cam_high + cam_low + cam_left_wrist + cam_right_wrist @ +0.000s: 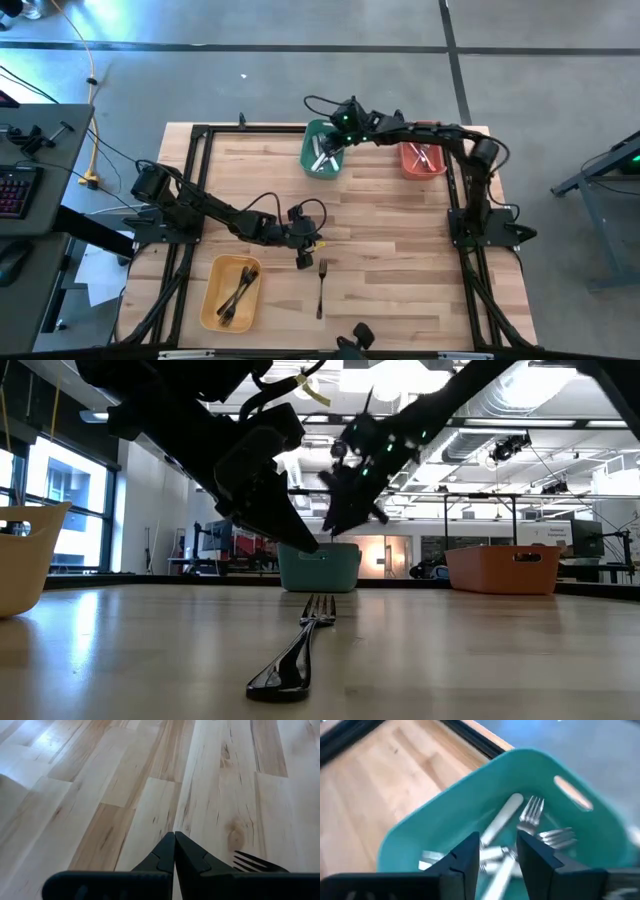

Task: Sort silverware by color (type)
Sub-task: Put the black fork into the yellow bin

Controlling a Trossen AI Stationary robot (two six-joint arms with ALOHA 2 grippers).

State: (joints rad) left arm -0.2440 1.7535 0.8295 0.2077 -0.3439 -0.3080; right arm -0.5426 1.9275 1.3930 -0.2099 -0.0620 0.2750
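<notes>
Hovering right hand (497,852), fingers spread and empty, over white-handled forks (507,827) in green bin (445,815)

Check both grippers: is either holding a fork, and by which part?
Neither. The left gripper is shut on nothing beside the black fork; the right gripper is open above the green bin.

Overhead view and table-level view sharing the black fork (321,287); wrist cameras close above table and bin
</notes>
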